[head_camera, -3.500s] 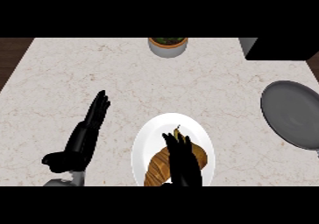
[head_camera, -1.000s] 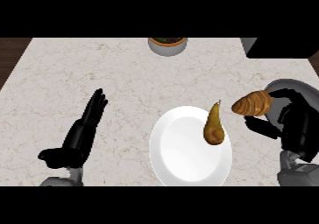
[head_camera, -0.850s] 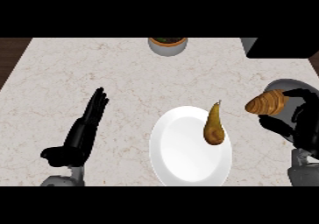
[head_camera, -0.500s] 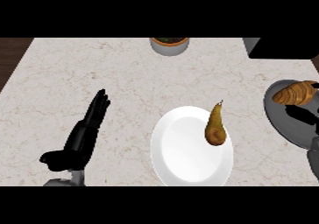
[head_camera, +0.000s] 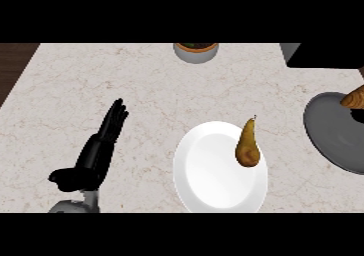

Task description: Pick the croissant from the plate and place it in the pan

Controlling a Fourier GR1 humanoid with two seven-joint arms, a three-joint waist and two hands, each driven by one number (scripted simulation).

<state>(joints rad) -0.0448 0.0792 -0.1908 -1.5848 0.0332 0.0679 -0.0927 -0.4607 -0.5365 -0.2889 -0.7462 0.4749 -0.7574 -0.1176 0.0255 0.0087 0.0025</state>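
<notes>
At the right edge, the brown croissant (head_camera: 359, 97) hangs over the far part of the grey pan (head_camera: 334, 137). Just beneath it a bit of my black right hand (head_camera: 360, 117) shows, curled under the croissant; the rest of that hand is out of view. The white plate (head_camera: 211, 180) lies at the centre front with a brown pear (head_camera: 248, 145) on its right side. My left hand (head_camera: 98, 149) rests open on the counter left of the plate, fingers straight and pointing away.
A small grey pot (head_camera: 196, 50) with brown contents stands at the counter's far edge. A black block (head_camera: 329, 55) fills the far right corner. Dark wood floor shows past the counter's left edge.
My right hand has carried the croissant from the plate rightward to above the pan, going mostly out of view. The pear stays on the plate. The left hand has not moved.
</notes>
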